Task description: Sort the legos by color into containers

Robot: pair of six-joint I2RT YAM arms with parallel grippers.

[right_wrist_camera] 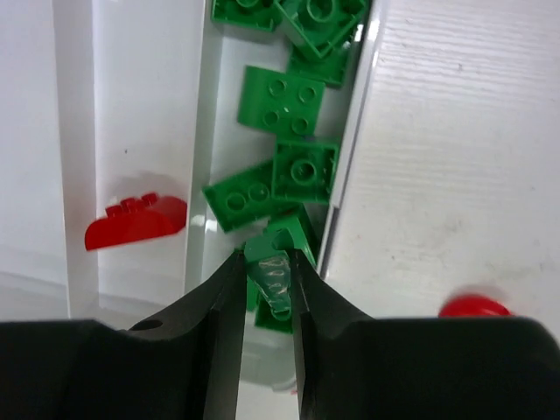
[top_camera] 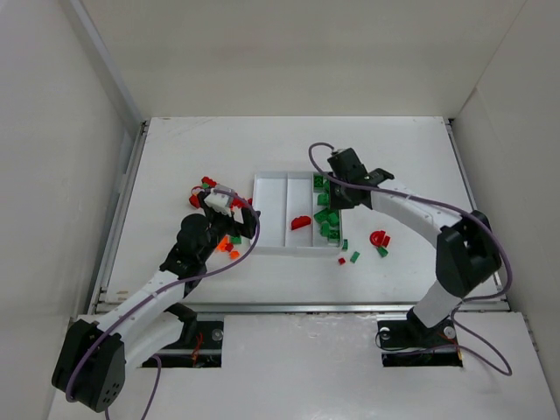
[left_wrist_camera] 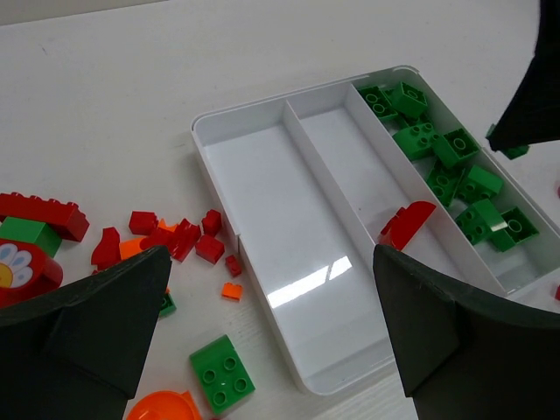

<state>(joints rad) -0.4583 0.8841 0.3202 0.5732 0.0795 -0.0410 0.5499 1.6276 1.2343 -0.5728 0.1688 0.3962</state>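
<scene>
if i release off-centre, the small green plastic piece [right_wrist_camera: 273, 282] could bounce over the thin rim onto the tabletop [right_wrist_camera: 455, 175]. my right hand [right_wrist_camera: 268, 261] is clamped on it, just above the green bricks [right_wrist_camera: 289, 101] in the right compartment of the white plastic tray [right_wrist_camera: 199, 131]. my left hand [left_wrist_camera: 271, 262] is spread wide, empty.

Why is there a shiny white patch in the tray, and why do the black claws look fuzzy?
Left wrist view: that patch is light glaring off the glossy floor of the tray; the open left gripper sits close to the lens, so it looks soft. Right wrist view: same for the right gripper pinching a green lego.
</scene>
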